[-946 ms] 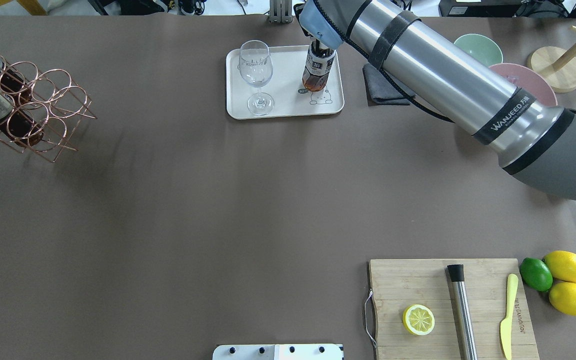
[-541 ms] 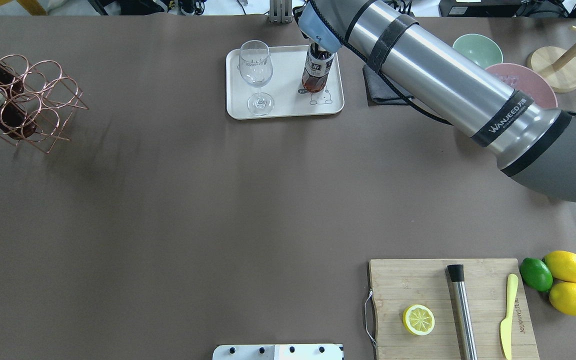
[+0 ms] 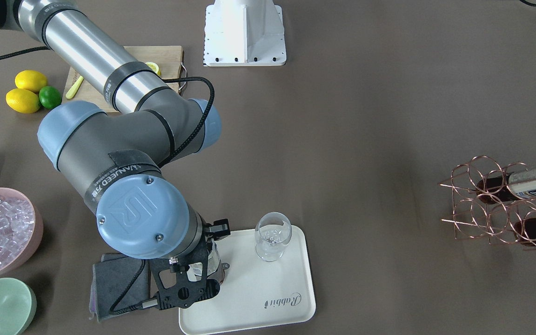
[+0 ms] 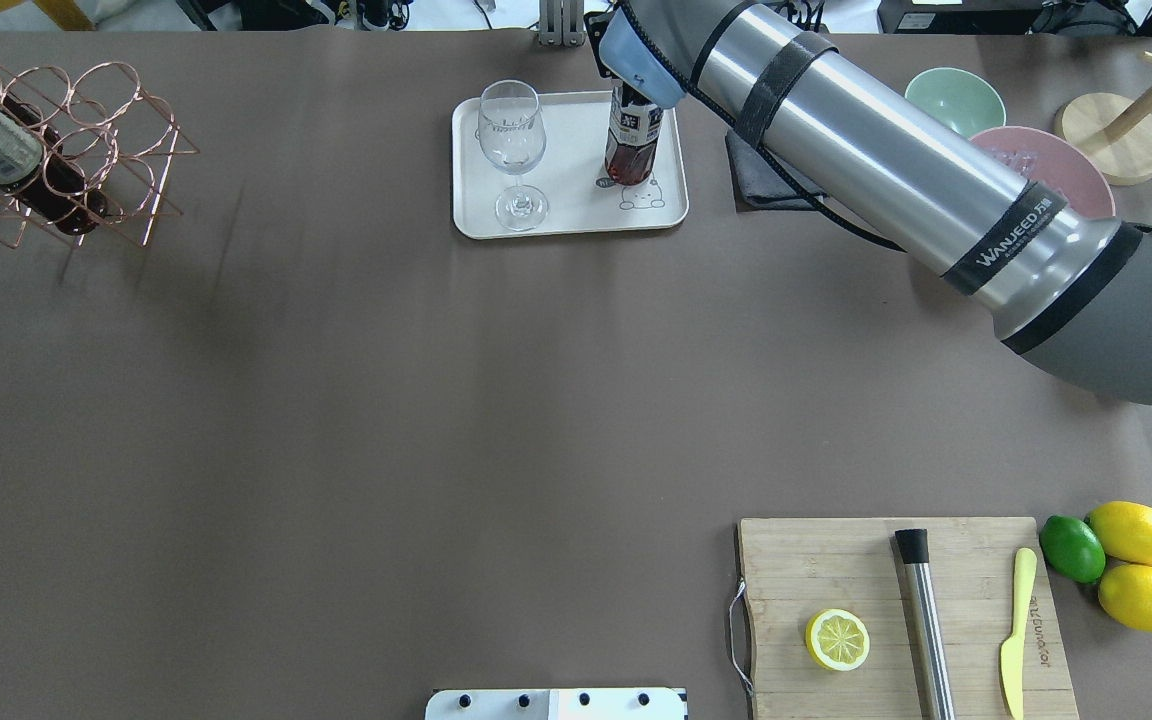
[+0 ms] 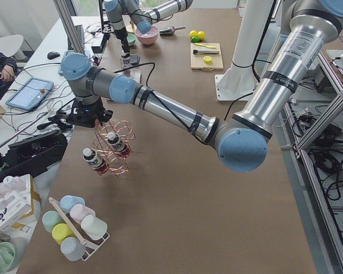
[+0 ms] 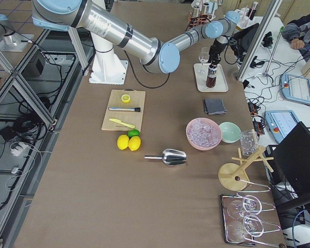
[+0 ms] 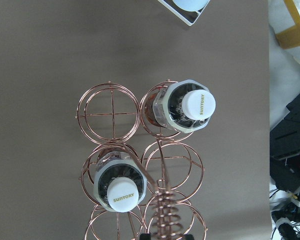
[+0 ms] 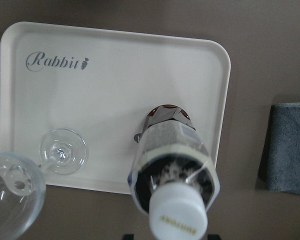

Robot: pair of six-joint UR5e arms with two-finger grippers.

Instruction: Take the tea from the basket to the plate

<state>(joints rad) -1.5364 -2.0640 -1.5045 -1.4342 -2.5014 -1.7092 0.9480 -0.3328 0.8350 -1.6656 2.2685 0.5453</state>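
The right gripper (image 8: 169,236) is opening at the cap of the tea (image 4: 633,150). The bottle leaned a moment ago and now stands nearly upright on the plate (image 4: 576,205). Well away from the plate, the left gripper (image 5: 90,121) clasps the handle of the basket (image 4: 66,150), which has swung farther off.

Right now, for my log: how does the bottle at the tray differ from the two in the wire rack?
The tray bottle stands upright beside a glass; the rack bottles sit in rings of the rack. The tray bottle is single; the rack bottles are a pair. All: white caps, dark tea.
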